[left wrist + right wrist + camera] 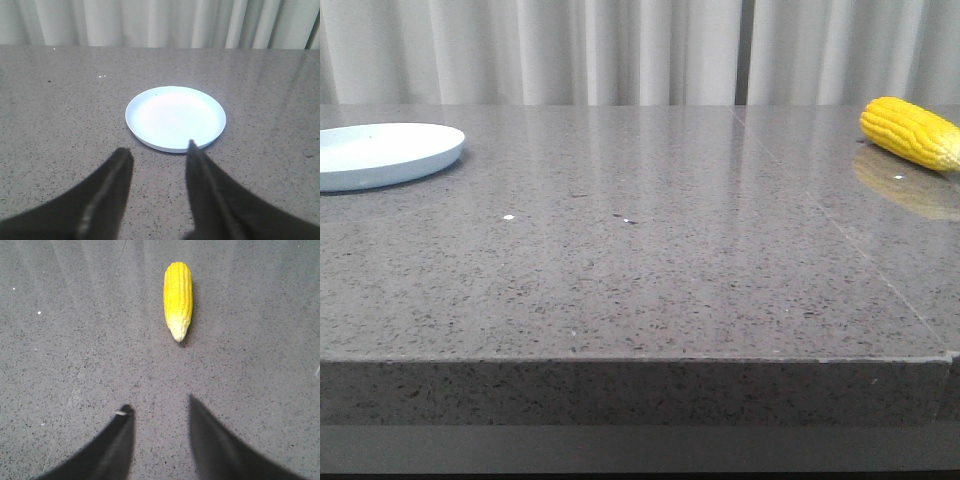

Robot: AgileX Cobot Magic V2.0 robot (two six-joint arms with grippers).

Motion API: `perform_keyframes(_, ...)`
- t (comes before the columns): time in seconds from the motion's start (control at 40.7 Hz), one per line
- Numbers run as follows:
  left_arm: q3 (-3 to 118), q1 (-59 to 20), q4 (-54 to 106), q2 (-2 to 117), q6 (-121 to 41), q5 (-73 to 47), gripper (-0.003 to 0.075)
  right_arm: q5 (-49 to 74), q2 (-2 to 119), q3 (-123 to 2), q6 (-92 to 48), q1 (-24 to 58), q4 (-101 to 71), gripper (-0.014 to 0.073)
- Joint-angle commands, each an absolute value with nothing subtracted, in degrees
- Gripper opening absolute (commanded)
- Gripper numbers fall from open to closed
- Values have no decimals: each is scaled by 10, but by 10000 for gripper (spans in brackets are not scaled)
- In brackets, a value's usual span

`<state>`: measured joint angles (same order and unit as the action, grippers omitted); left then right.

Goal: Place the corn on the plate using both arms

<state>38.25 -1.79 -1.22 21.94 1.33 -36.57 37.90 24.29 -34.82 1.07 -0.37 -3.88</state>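
The yellow corn (912,131) lies on the grey stone table at the far right. The pale blue-white plate (380,153) sits at the far left, with nothing on it. Neither gripper shows in the front view. In the left wrist view my left gripper (159,150) is open and empty above the table, with the plate (175,117) just beyond its fingertips. In the right wrist view my right gripper (159,405) is open and empty, and the corn (178,298) lies beyond it with its pale tip pointing toward the fingers.
The grey speckled table (640,260) has a thick front edge (640,390). White curtains (620,50) hang behind it. A seam (840,225) runs across the tabletop on the right side.
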Motion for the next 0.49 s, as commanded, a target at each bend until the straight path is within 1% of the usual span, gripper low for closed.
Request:
perform_keyframes(0.0, 404, -21, -7, 228, 14, -328, 491, 339, 251, -367, 7, -6, -33, 521)
perform_keyframes(0.049, 404, -21, -7, 228, 14, -328, 509, 339, 251, -367, 7, -6, -33, 545)
perform_keyframes(0.221, 407, -21, -17, 242, 14, -344, 509, 328, 251, -367, 7, -6, -33, 542)
perform_keyframes(0.344, 431, -21, -20, 291, 14, -398, 509, 322, 251, -367, 7, -6, -33, 542)
perform_keyframes(0.467, 449, -21, -20, 350, 14, -418, 507, 322, 251, -367, 7, -6, -33, 542)
